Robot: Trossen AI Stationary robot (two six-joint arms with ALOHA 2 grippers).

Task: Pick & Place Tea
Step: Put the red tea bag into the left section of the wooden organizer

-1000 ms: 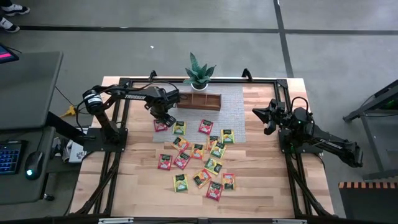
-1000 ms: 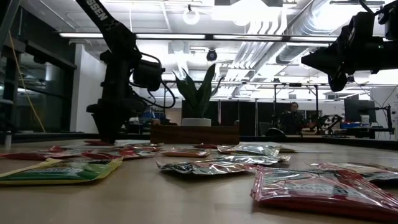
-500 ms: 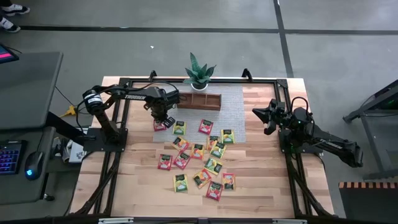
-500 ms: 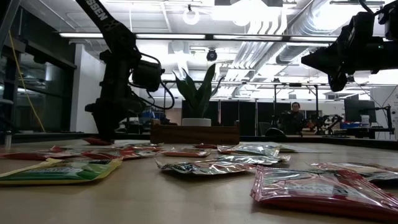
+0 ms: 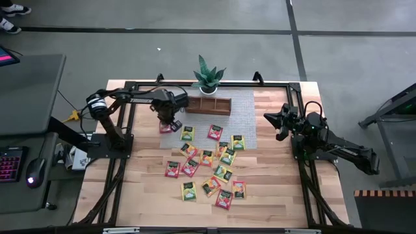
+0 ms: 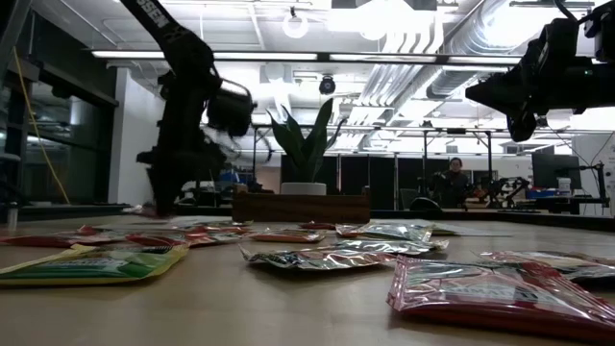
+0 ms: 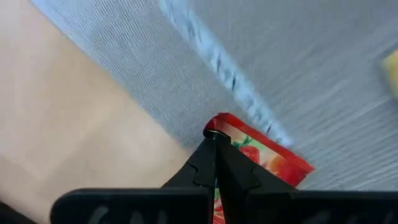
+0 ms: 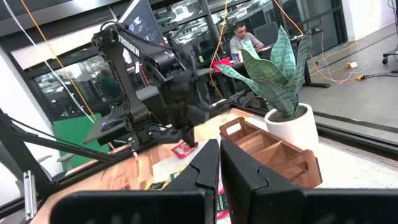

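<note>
At the far left of the grey mat (image 5: pixel 242 104), just in front of the wooden tray's (image 5: pixel 207 105) left end, the left tool (image 5: pixel 170 125) points down from a bent arm that reaches in from the counter's (image 5: pixel 279 195) left edge — its fingers (image 7: pixel 205 168) are pressed together on the corner of a red tea packet (image 7: pixel 264 158), pinching it over the mat's edge. The right tool (image 5: pixel 268 117) hangs above the counter's right side, well apart from the packets, its fingers pressed together on nothing and the arm folded back toward its base.

The counter is pale wood inside a black frame, with the mat covering its far middle. Beyond it the low view shows a room with ceiling lights, pipes and desks; a person (image 6: pixel 452 183) sits far off.

One tray with three compartments stands on the mat, and one spiky green potted plant (image 5: pixel 208 77) stands just behind it. The rest of the tea (image 5: pixel 211 166) lies scattered on mat and wood — roughly fourteen packets in red, orange, yellow and green, some overlapping, so an exact count by colour I cannot give
</note>
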